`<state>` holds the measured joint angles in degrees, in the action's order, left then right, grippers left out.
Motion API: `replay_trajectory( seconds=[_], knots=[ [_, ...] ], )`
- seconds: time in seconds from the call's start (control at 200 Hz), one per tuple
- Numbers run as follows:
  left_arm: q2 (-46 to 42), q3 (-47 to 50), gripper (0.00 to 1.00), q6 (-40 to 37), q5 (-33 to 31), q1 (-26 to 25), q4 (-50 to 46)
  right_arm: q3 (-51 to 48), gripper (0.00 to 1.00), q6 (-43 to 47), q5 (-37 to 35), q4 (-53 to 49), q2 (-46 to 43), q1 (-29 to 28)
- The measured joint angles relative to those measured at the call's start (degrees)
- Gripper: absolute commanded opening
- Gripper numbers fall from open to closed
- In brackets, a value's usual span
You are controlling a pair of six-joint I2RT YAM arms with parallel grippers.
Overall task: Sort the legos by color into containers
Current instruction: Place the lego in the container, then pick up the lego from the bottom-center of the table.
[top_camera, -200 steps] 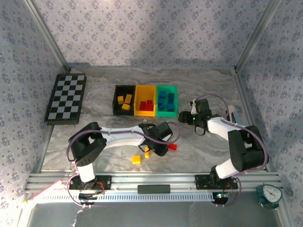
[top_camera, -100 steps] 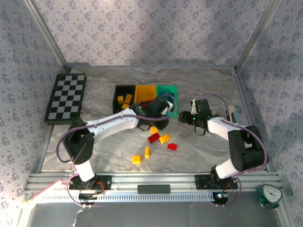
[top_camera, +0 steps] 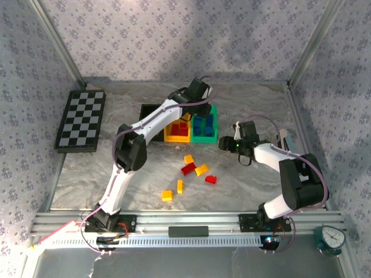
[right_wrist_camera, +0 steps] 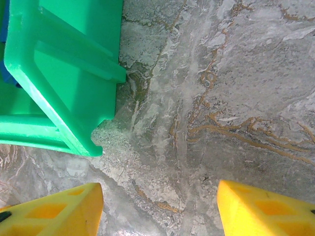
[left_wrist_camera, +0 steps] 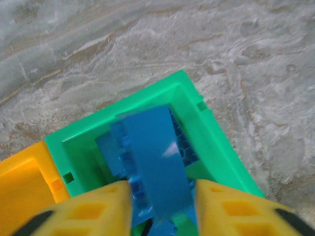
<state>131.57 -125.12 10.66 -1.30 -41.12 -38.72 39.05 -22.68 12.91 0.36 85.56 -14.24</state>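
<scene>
My left gripper (top_camera: pixel 196 99) hangs over the back of the green container (top_camera: pixel 204 138). In the left wrist view a blue lego (left_wrist_camera: pixel 157 162) tilts between its yellow fingertips (left_wrist_camera: pixel 88 206), above the green container (left_wrist_camera: pixel 216 142), where other blue legos lie. A thin gap shows at the brick's right side, so the jaws stand open. My right gripper (top_camera: pixel 224 145) rests open and holds nothing, low on the table right of the green container (right_wrist_camera: pixel 64 73). Red (top_camera: pixel 188 168) and yellow (top_camera: pixel 201 169) legos lie loose in the middle. The yellow container (top_camera: pixel 177 138) holds red legos.
The black container (top_camera: pixel 144 108) stands left of the yellow one, partly hidden by my left arm. A checkerboard (top_camera: pixel 81 120) lies at the far left. More loose legos, yellow (top_camera: pixel 167 196) and red (top_camera: pixel 211 179), sit toward the front. Metal frame posts border the table.
My left arm has swung from the loose legos near the front to the back, above the green container, bringing the blue lego, and its jaws have widened. The right arm has not moved.
</scene>
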Motion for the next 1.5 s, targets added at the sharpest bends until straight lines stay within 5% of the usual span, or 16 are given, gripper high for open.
replay_trajectory(
  seconds=[0.185, 0.64, 0.935, 1.309, 1.499],
  knots=[
    [-1.2, 3.02, 0.62, -0.02, 1.31, 0.2, -0.52, 0.13, 0.65, 0.04, 2.01, 0.15, 0.63, -0.09],
    [-35.63, 50.99, 0.61, 2.01, 5.33, -0.17, 17.38, 1.6, 0.65, 2.6, 3.85, 0.72, 1.57, -5.05],
    [-43.82, 72.57, 0.61, 3.89, 7.56, -0.79, 23.54, 3.54, 0.65, 6.08, 7.69, 0.5, 3.56, -5.99],
    [-48.65, 83.12, 0.6, 8.13, 10.6, -1.7, 31.87, 0.22, 0.68, 6.86, 10.62, -5.73, -1.33, -15.34],
    [-48.09, 83.34, 0.6, 9.01, 11.45, -1.75, 35.56, -2.01, 0.69, 6.4, 2.69, -14.4, -10.69, -23.39]
  ],
)
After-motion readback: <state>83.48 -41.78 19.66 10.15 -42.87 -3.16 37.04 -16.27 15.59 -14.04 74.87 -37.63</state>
